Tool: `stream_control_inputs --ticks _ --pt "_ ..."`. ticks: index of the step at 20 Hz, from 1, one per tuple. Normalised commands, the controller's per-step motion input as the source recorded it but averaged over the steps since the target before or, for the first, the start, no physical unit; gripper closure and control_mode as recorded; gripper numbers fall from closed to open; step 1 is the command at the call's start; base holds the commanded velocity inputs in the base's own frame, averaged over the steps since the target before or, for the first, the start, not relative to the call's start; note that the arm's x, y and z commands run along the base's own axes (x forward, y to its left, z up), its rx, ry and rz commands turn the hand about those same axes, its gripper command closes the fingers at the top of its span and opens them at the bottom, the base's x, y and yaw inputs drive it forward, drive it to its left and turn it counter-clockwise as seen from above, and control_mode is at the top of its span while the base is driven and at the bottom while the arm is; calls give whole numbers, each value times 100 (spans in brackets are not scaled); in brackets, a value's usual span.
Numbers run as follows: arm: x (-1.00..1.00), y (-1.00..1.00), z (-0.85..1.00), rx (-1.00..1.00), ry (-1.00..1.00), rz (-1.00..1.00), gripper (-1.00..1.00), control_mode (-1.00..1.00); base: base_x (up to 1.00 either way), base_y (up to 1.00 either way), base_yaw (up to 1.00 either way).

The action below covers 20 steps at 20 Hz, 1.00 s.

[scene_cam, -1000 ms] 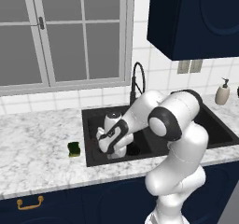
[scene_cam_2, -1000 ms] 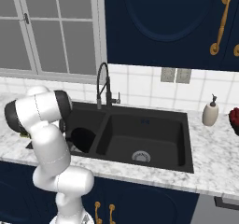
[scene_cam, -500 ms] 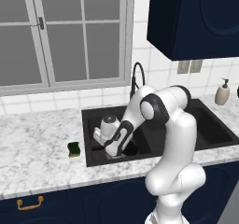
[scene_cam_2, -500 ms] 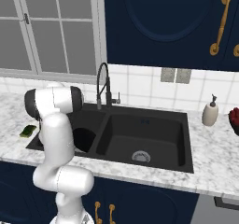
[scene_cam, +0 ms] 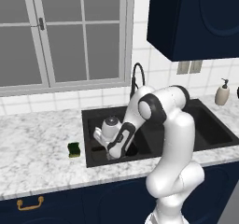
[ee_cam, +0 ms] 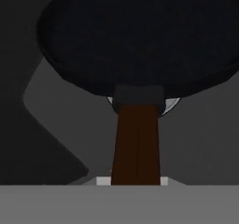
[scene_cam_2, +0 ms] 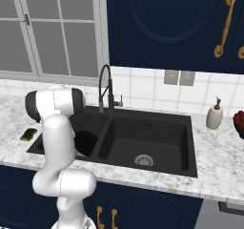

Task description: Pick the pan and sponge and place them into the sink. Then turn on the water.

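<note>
Over the last second we have kept the arm down in the left basin of the sink (scene_cam: 95, 160), and the pan (ee_cam: 140, 36) now hangs just over its floor and drain, its handle (ee_cam: 136, 143) running back into our gripper, whose tips we cannot tell. The sponge (scene_cam: 73, 149) waits on the counter (scene_cam: 37, 143) beside the sink.

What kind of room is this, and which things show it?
It looks like a home kitchen, rendered in simulation. A black double sink with a tall arched faucet sits in a marble counter, with dark blue cabinets above.
</note>
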Motion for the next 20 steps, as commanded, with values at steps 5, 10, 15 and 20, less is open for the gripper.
stream_control_inputs --ticks 5,10,15,20 --pt "-27 -28 25 1 0 0 -100 -100 0 0 0" --pt "-24 -8 88 1 2 0 -100 -100 0 0 0" --pt "-2 0 100 0 13 0 -100 -100 0 0 0" --pt "0 0 100 -2 23 2 -100 -100 0 0 0"
